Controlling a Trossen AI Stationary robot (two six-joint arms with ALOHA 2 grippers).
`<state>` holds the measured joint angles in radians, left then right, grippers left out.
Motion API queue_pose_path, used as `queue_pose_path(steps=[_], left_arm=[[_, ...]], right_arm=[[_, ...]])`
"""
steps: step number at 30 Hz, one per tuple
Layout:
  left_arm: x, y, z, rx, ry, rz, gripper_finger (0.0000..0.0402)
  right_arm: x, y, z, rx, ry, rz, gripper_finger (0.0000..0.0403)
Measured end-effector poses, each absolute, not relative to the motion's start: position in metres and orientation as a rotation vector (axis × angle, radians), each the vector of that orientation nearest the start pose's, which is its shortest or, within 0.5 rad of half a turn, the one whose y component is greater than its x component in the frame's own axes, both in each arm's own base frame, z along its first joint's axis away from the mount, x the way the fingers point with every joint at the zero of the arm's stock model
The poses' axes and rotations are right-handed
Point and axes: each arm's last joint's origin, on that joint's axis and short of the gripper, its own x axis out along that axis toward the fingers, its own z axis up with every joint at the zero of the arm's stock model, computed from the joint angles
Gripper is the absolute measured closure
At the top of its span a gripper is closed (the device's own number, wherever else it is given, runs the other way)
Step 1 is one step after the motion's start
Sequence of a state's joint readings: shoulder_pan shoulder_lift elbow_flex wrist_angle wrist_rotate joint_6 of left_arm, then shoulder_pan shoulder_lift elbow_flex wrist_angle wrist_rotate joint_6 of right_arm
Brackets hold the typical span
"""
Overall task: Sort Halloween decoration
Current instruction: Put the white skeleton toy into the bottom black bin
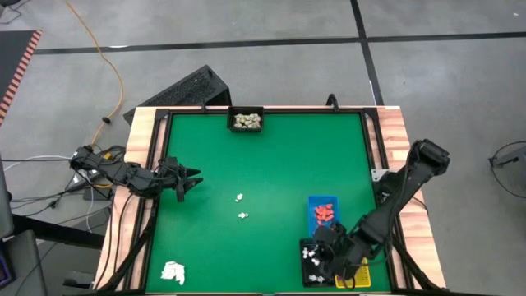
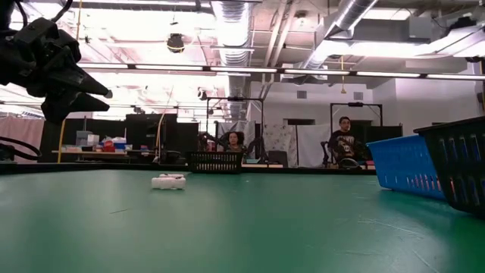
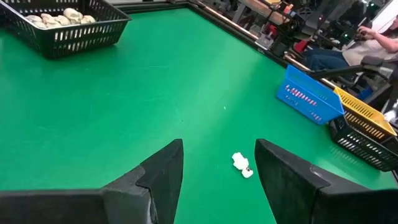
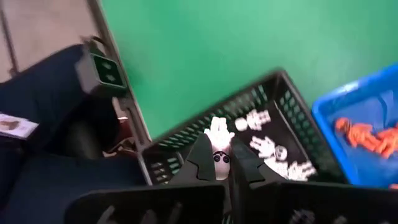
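The Halloween decoration is tiny figurine pieces. Two white ones [image 1: 239, 198] [image 1: 243, 215] lie loose mid-table, one of them ahead of my left gripper's fingers [image 3: 242, 165]. My left gripper [image 1: 187, 179] hovers open at the table's left edge. My right gripper [image 1: 326, 249] is shut on a white figurine [image 4: 217, 134] above the black tray [image 1: 306, 265] at the near right, where white pieces [image 4: 273, 149] lie. Orange-red pieces [image 1: 324, 214] fill the blue tray [image 1: 322, 200]. My right gripper pinches the white figurine between its two fingertips, at the part with the dark eyes [image 4: 219, 158]. A hand-like end [image 4: 217, 130] sticks out beyond the tips. The fingers slant down from the table's right side. The figurine is lifted clear, over the black tray's edge.
A black basket [image 1: 246, 121] of cream pieces stands at the far edge. A yellow tray [image 1: 359, 275] sits right of the black one. A white paper-like wad [image 1: 173, 272] lies at the near left. People sit in the room beyond the table [image 2: 345, 140].
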<state>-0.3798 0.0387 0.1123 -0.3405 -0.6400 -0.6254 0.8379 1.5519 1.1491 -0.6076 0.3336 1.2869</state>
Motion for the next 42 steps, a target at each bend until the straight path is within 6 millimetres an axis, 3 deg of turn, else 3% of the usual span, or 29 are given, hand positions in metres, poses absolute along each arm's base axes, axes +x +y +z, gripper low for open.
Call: queue_pose_path(steps=[11, 16, 22, 26, 32, 36, 42], left_arm=[[0.084, -0.015, 0.168, -0.488, 0.144, 0.321, 0.0213], [0.084, -0.015, 0.168, -0.488, 0.144, 0.32, 0.0213], [0.084, -0.015, 0.168, -0.489, 0.144, 0.321, 0.0213], [0.084, -0.015, 0.168, -0.489, 0.143, 0.321, 0.0213], [0.084, -0.015, 0.168, -0.496, 0.143, 0.321, 0.0213], [0.084, -0.015, 0.168, -0.496, 0.143, 0.319, 0.0213], [0.084, -0.015, 0.168, -0.497, 0.144, 0.318, 0.0213]], right_arm=[[0.233, 0.237, 0.2, 0.593, 1.212, -0.155, 0.0334], [0.236, 0.234, 0.201, 0.616, 1.222, -0.151, 0.0295], [0.239, 0.225, 0.223, 0.63, 1.151, -0.064, 0.025], [0.255, 0.209, 0.243, 0.559, 0.972, 0.021, 0.0237], [0.291, 0.177, 0.262, 0.285, 0.708, 0.114, 0.0242], [0.321, 0.148, 0.263, 0.098, 0.571, 0.124, 0.0244], [0.364, 0.101, 0.249, -0.093, 0.453, 0.186, 0.0244]])
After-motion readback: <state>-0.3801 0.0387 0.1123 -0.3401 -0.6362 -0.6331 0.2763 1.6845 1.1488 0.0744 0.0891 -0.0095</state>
